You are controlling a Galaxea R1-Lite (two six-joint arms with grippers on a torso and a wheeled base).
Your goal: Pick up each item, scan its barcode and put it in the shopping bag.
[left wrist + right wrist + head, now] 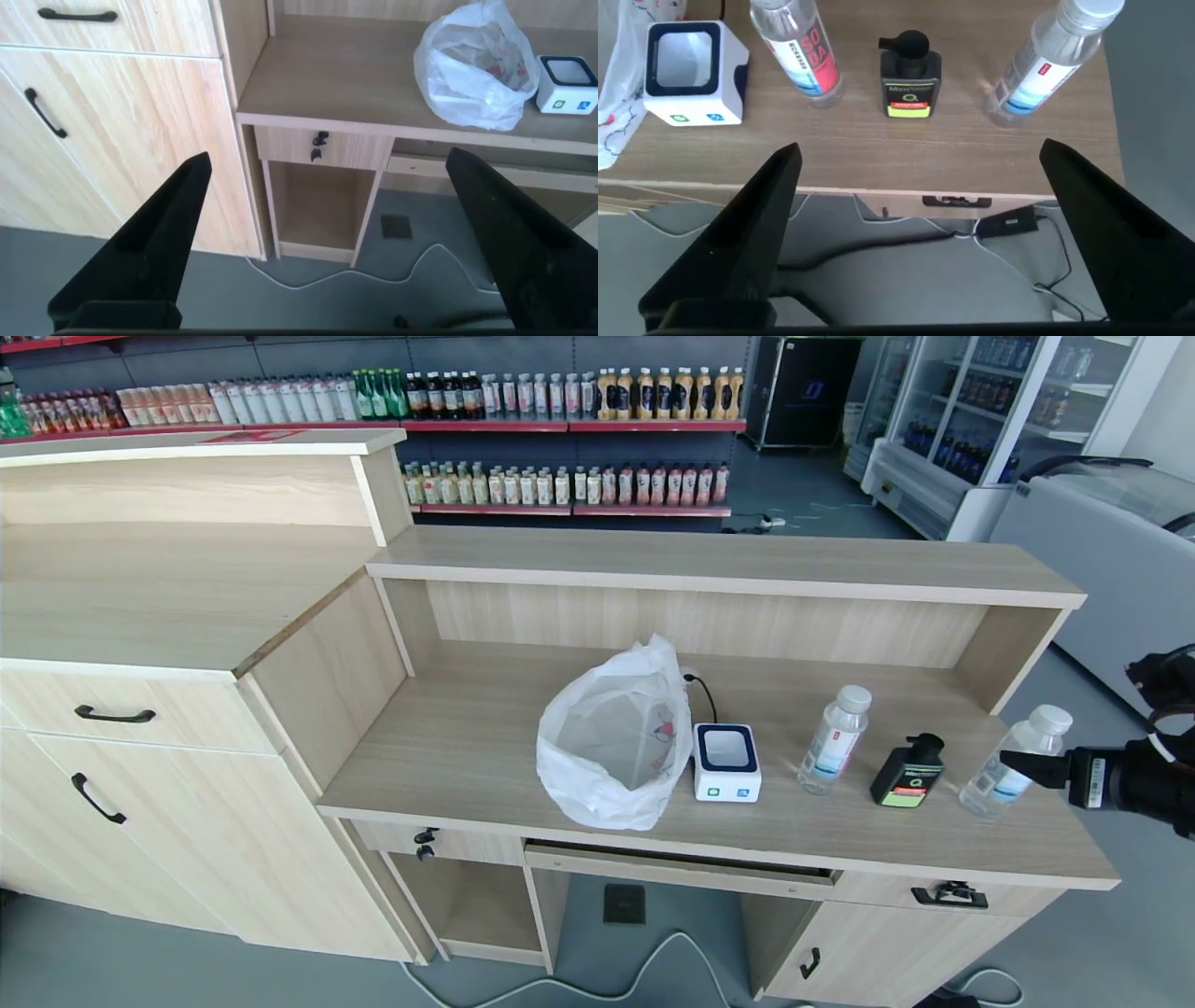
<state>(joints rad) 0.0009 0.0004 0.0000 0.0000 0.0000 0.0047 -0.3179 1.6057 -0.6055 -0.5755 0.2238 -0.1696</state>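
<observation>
Well, the head view has the counter point(467, 747) carrying a row: the open white shopping bag point(611, 747), the scanner point(726, 763) just beside it, a water bottle point(834, 739), a black pump bottle point(907, 772), and a second water bottle point(1013, 762). The right gripper point(1027, 767) is seemingly close to that last one. In the left wrist view the left gripper point(329, 157) is spread wide and empty, high before the counter. The right wrist view shows its own fingers wide apart, holding nothing and facing the three bottles.

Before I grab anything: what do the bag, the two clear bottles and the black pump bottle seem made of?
Bag: thin translucent white plastic film, crinkled and slumped. Clear bottles: likely glossy transparent plastic, see-through walls, white caps. Black bottle: opaque plastic, probably, dull-looking.
</observation>
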